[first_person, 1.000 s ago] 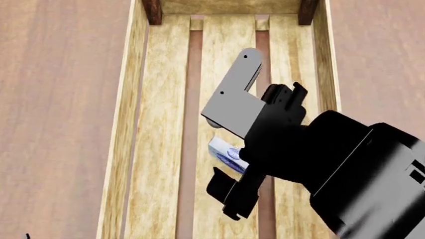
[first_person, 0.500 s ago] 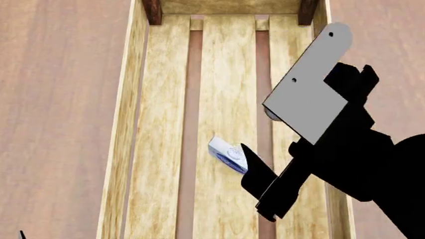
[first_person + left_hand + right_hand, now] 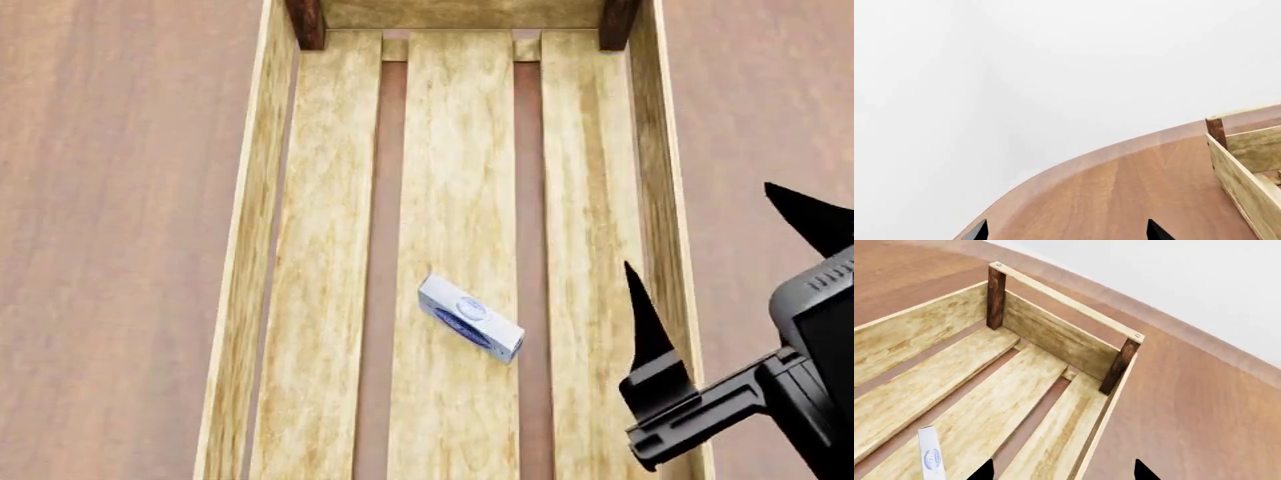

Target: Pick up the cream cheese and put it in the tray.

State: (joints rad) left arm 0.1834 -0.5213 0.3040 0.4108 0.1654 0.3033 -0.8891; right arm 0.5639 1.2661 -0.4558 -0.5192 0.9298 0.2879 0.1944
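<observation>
In the left wrist view, your left gripper (image 3: 1066, 233) showed only as two black fingertips (image 3: 1155, 232) at the edge of the picture, set wide apart with nothing between them; under them lay the brown wooden table (image 3: 1121, 190), whose rounded edge met a plain white background; one end of the tray (image 3: 1244, 165) came in at the side, with a dark brown corner post (image 3: 1216, 132) and pale slat walls.

In the head view, the cream cheese (image 3: 470, 317) lay inside the tray (image 3: 254, 250) on the middle floor slat, turned at a slant to the slats, its dark blue oval logo on its long side; it touched neither side wall; your right gripper (image 3: 721, 255) stood over the tray's right wall, clear of the box, its two black pointed fingers (image 3: 646, 320) spread apart and empty; two dark brown corner posts (image 3: 306, 22) stood at the far end.

In the right wrist view, the two black fingertips (image 3: 984, 471) were parted, one over the tray floor and one over the table (image 3: 1187, 405); the cream cheese (image 3: 931, 457) sat on a floor slat near them, not held; the far end of the tray (image 3: 1054, 332) showed its top rail (image 3: 1067, 300) across the two posts.
</observation>
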